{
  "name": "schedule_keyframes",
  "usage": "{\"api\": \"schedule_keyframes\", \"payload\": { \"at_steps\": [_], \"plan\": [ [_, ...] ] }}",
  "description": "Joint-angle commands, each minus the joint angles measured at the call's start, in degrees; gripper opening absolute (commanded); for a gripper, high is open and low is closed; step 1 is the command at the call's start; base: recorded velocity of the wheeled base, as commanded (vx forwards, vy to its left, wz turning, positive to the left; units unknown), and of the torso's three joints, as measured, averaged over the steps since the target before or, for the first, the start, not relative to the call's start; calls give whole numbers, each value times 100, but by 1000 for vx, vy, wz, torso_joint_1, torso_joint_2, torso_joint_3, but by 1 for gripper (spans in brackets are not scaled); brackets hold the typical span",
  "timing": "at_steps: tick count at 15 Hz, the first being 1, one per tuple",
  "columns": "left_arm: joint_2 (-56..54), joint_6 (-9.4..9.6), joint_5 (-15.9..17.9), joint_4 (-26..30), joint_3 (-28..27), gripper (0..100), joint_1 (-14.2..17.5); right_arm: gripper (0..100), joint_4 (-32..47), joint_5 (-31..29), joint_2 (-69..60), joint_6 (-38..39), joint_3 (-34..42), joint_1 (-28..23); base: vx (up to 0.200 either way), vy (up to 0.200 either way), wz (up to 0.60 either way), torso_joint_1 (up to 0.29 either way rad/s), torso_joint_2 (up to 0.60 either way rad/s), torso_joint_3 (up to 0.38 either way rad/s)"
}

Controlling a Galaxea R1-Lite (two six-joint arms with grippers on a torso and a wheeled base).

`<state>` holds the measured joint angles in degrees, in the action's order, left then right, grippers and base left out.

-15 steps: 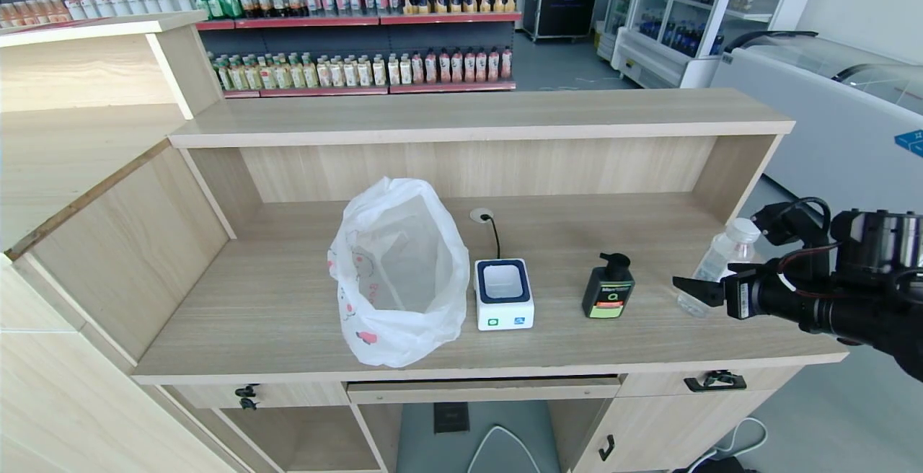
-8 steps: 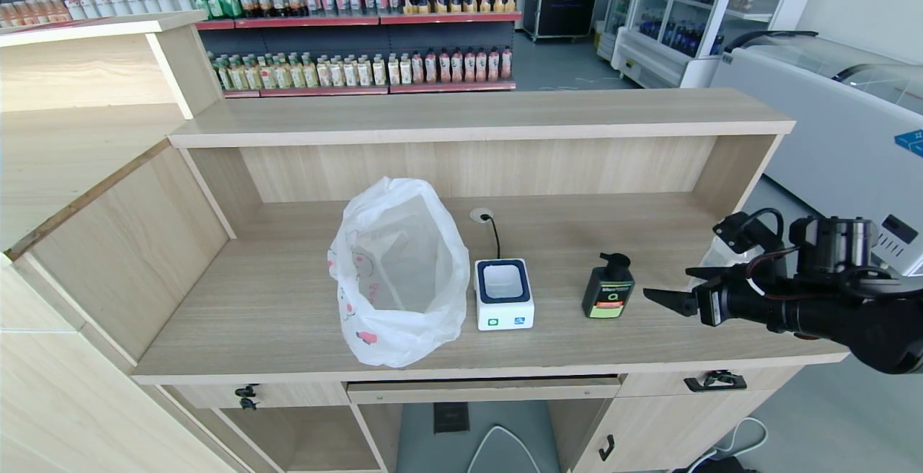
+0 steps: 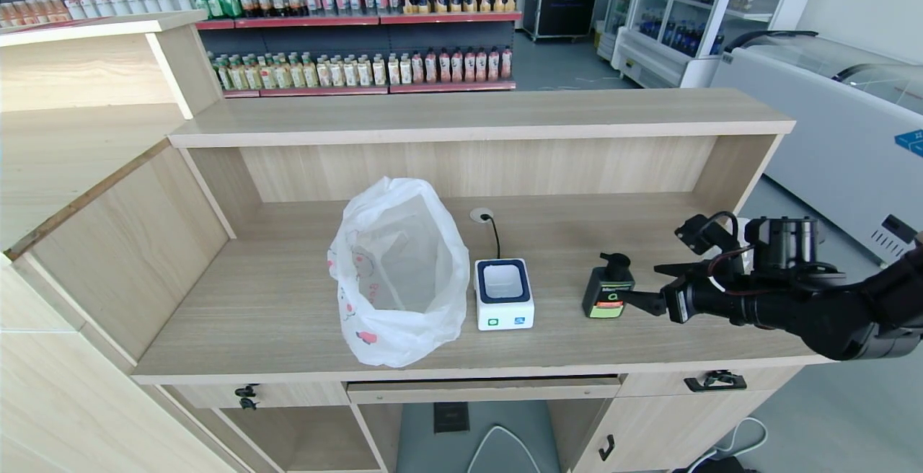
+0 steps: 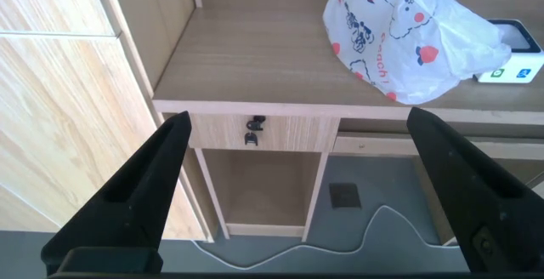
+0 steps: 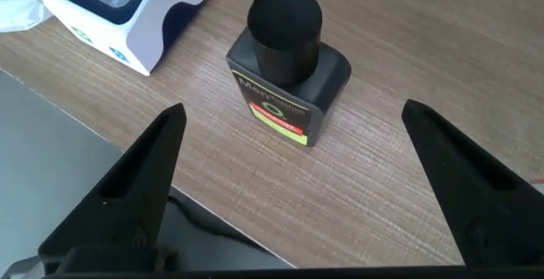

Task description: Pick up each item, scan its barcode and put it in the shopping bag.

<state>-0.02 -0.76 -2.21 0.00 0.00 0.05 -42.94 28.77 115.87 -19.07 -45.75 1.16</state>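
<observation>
From the head view, the bottle (image 3: 608,287) stands upright on the counter (image 3: 274,300), right of the scanner (image 3: 503,293) and nearer the front edge than the back. The bag (image 3: 396,271) sits open-mouthed just left of the scanner. My right gripper (image 3: 642,282) hangs low at the bottle's right side, fingers spread, the nearer one almost against its body. In the left wrist view, my left gripper (image 4: 299,119) is spread wide too, holding nothing, out in front of the counter's (image 4: 255,58) front left corner and higher than its top, with the bag (image 4: 408,32) and scanner (image 4: 514,58) beyond. In the right wrist view, the bottle (image 5: 289,83) lies between the parted fingers of my right gripper (image 5: 293,111), not yet touched, and the scanner (image 5: 127,11) is just past it. I judge it a stiff plastic bottle, fairly weighty if full, with smooth sides that could slip. The pump head looks loose and easy to press. I would clamp the flat body below the shoulder, across the label.
</observation>
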Motion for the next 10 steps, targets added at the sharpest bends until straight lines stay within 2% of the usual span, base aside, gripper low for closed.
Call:
{"api": "schedule_keyframes", "payload": {
  "at_steps": [1, 7, 10],
  "plan": [
    [2, -4, -8, 0, 0, 100, 4, 100, -4, 15, 260, -53, -180, 16, 0, 0, 0, 0, 0, 0],
    [2, -4, 1, 0, 0, 100, 4, 100, 4, 305, 805, -317, -610, 42, 0, 0, 0, 0, 0, 0],
    [2, -4, 1, 0, 0, 100, 4, 100, 4, 674, 1069, -528, -777, 104, 0, 0, 0, 0, 0, 0]
  ]
}}
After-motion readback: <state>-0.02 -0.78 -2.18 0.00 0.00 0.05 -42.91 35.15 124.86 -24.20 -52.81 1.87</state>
